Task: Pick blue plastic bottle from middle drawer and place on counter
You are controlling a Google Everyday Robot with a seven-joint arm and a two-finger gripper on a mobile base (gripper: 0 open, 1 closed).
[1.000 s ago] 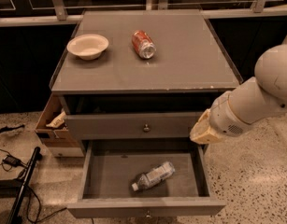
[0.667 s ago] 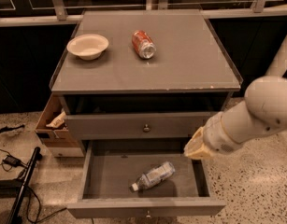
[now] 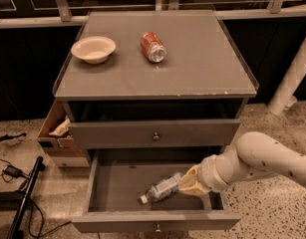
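The blue plastic bottle [image 3: 162,189] lies on its side on the floor of the open middle drawer [image 3: 117,188], white cap pointing front-left. My gripper [image 3: 190,182] is down inside the drawer at the bottle's right end, at or against its base. The white arm reaches in from the right. The counter [image 3: 192,68] is the grey cabinet top above.
A red soda can [image 3: 152,47] lies on its side and a white bowl [image 3: 93,49] stands on the counter. The upper drawer [image 3: 155,132] is shut above the bottle. A cardboard box [image 3: 55,133] sits at the cabinet's left. Cables and a black pole [image 3: 23,193] lie on the floor.
My arm has come down and to the left, from beside the cabinet's right edge into the open drawer, up to the bottle's right end. The bottle has not moved.
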